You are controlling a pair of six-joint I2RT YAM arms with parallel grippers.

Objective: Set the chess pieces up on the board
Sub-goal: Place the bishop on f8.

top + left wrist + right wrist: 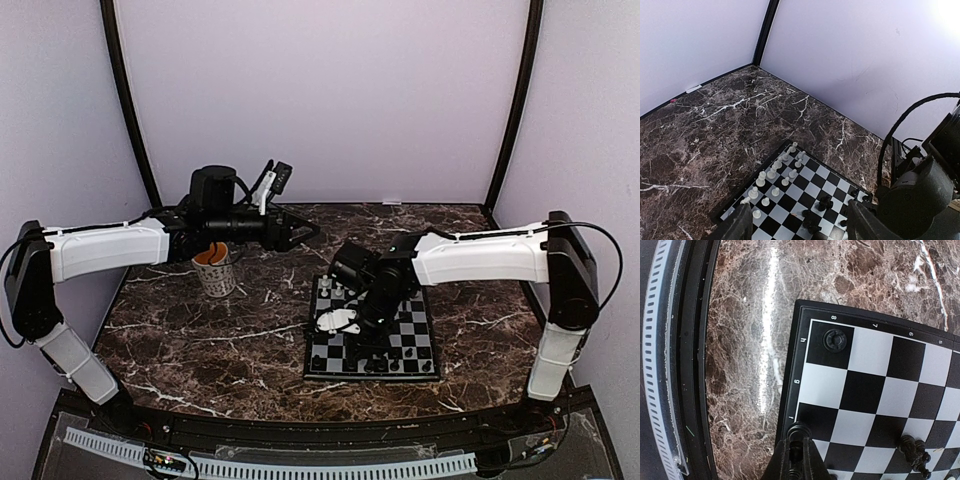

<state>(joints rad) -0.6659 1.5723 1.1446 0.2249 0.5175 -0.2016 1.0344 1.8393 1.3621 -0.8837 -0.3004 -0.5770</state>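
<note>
Black piece (834,340) at board (790,371) corner, beyond right fingers (811,461).

left arm (105,248): white shell, black joints | right arm (480,258): same | cables (925,100): black

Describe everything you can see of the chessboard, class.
The chessboard is a small flat square of black and silver-grey checks, glossy like plastic, with a thin black rim printed with letters and numbers. It lies flat on the dark marbled table. Its far side carries white pieces, with a few black pieces nearer. The right gripper hangs over its near edge.
</note>
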